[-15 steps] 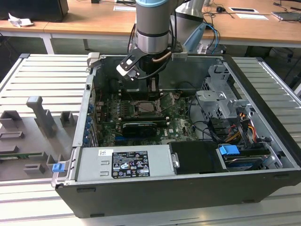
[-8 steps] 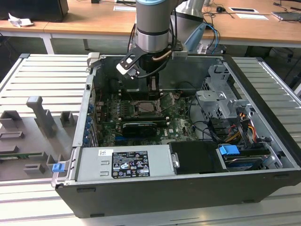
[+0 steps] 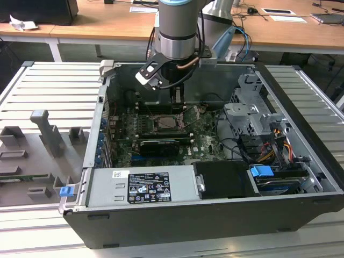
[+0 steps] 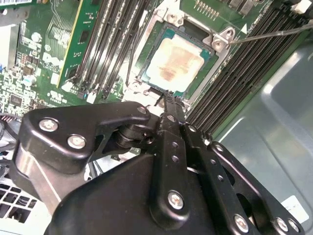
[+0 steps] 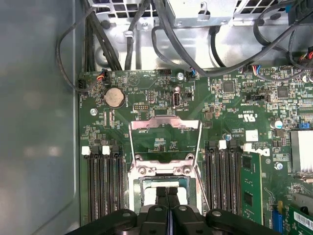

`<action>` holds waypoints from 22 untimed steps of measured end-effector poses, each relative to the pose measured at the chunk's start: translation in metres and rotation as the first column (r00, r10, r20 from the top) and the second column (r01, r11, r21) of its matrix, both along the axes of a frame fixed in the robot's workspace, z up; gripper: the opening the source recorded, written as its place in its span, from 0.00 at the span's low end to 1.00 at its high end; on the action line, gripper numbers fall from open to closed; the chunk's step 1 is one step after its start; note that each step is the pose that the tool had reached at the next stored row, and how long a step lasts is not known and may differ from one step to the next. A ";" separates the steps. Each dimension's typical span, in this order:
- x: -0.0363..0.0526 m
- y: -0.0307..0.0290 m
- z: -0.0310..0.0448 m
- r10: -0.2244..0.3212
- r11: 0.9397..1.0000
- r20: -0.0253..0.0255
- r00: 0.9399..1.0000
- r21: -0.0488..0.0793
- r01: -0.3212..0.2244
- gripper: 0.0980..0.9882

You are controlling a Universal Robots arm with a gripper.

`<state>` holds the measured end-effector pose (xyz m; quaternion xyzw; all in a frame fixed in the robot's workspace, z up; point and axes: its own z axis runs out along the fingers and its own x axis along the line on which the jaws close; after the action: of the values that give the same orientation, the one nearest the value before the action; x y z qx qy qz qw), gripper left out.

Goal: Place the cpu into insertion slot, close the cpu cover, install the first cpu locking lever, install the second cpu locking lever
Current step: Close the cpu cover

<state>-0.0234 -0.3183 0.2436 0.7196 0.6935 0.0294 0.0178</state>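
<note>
Exterior view: the tool point(image 3: 176, 102) is hanging inside the case point(image 3: 161, 223) over the insertion slot point(image 3: 157, 122). Second wrist view: the cpu point(image 4: 178, 61) is lying in the slot, and the tool is pinched narrow and empty at its edge. First wrist view: the cpu cover point(image 5: 165, 123) is standing open, and a brush from the tips risks skewing the chip.

The pale cpu point(image 4: 178, 58) lies flat in the insertion slot point(image 4: 145, 68), the cpu cover point(image 5: 165, 123) swung open.
</note>
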 end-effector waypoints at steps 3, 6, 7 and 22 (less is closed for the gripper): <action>0.0000 0.0000 0.0023 0.000 1.000 0.000 1.000 0.000 0.000 0.01; 0.0001 0.0000 0.0039 0.000 1.000 0.000 1.000 0.000 0.000 0.01; 0.0001 0.0000 0.0043 0.000 1.000 0.000 1.000 0.000 0.000 0.01; 0.0076 0.0000 0.0069 0.000 1.000 0.000 1.000 0.000 0.000 0.01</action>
<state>-0.0158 -0.3183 0.2505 0.7197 0.6935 0.0294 0.0178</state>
